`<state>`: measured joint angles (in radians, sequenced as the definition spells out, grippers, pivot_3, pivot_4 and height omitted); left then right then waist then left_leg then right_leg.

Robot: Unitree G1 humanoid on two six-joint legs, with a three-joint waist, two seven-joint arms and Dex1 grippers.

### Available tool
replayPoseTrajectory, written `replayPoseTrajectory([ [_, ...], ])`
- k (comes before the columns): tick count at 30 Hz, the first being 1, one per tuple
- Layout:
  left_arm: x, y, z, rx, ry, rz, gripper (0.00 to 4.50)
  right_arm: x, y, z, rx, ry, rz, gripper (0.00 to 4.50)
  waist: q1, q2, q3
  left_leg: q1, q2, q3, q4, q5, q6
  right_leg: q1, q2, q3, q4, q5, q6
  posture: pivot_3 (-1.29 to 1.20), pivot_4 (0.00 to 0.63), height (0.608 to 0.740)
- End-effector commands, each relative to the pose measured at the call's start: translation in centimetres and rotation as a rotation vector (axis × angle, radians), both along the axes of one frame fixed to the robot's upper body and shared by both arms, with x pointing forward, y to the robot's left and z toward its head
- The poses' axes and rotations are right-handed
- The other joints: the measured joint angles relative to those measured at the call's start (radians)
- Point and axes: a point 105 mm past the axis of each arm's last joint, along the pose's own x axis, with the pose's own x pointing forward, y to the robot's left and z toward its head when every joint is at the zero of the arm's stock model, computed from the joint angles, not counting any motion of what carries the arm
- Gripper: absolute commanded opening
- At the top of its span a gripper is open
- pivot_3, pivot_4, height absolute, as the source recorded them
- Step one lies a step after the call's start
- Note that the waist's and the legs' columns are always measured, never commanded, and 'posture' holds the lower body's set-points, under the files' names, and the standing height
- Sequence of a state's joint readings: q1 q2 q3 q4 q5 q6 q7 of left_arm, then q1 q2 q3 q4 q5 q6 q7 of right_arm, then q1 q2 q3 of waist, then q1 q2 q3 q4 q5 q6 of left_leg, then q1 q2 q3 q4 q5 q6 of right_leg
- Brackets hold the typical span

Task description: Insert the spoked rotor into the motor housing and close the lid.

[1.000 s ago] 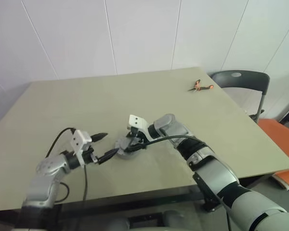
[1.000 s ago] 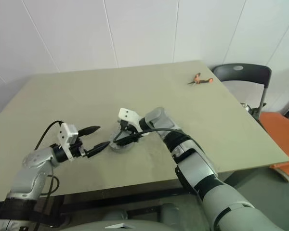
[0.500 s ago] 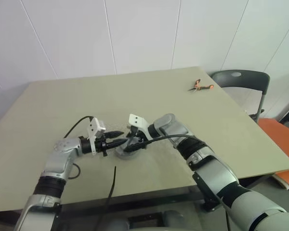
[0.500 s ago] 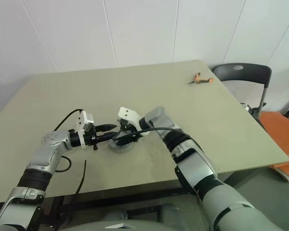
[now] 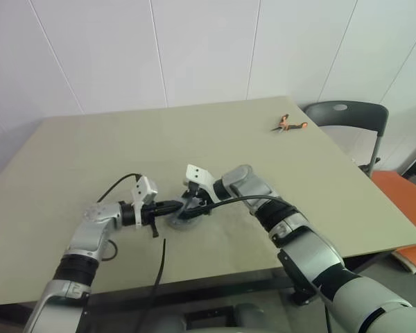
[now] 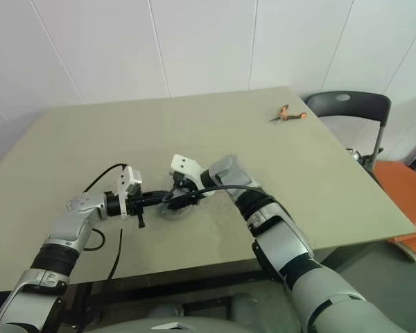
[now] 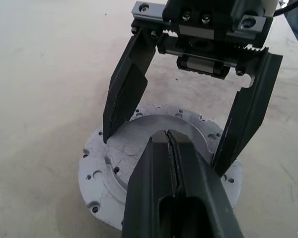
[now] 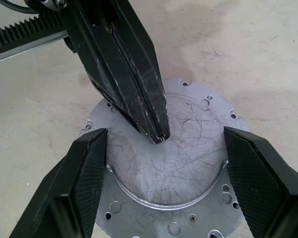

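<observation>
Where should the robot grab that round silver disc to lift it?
Probably grip the disc by its raised round middle, on opposite sides, from straight above. It lies flat on the table, and its thin rim leaves little to pinch.

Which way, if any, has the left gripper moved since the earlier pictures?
Yes. The left gripper has moved toward the grey disc on the table, and its fingers have shut.
</observation>
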<state>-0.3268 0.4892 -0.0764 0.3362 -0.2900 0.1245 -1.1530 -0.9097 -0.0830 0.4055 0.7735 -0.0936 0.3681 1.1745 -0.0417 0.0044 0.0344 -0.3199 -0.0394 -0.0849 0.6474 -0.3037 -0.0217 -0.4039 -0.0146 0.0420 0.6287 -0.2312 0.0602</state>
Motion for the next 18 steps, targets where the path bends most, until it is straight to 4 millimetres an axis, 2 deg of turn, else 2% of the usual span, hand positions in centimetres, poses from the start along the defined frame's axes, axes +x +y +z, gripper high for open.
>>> replayPoseTrajectory([
  [1, -0.3, -0.1, -0.1, 0.032, -0.005, -0.025, 0.05, -1.0, -3.5, -4.8, -0.160, 0.129, -0.081, 3.21, 0.002, 0.000, 0.000, 0.000, 0.000, 0.000, 0.000, 0.000, 0.000, 0.000, 0.000, 0.000, 0.000, 0.000, 0.000, 0.00, 0.000, 0.740],
  [9, -1.0, 0.0, -0.5, 0.034, 0.018, -0.029, 0.05, -1.2, -5.1, -6.7, -0.232, 0.015, -0.054, 3.21, 0.005, 0.001, -0.002, 0.002, -0.001, 0.000, 0.001, 0.000, 0.000, 0.003, -0.002, 0.000, 0.000, -0.002, 0.000, 0.00, 0.000, 0.740],
  [13, -1.1, 0.0, -0.4, 0.025, 0.021, -0.021, 0.05, -1.7, -5.8, -7.6, -0.251, 0.003, -0.045, 3.21, 0.004, 0.005, -0.001, 0.010, -0.001, 0.000, 0.000, 0.000, 0.000, 0.012, -0.003, 0.000, -0.002, -0.003, 0.001, 0.00, 0.000, 0.740],
  [18, -1.4, 0.0, -0.6, 0.022, 0.028, -0.021, 0.05, -2.0, -5.7, -7.2, -0.218, 0.049, -0.046, 3.21, 0.004, 0.008, -0.002, 0.015, -0.001, -0.001, -0.001, -0.002, -0.004, 0.016, -0.004, -0.001, -0.008, -0.003, 0.002, 0.00, 0.000, 0.740],
])
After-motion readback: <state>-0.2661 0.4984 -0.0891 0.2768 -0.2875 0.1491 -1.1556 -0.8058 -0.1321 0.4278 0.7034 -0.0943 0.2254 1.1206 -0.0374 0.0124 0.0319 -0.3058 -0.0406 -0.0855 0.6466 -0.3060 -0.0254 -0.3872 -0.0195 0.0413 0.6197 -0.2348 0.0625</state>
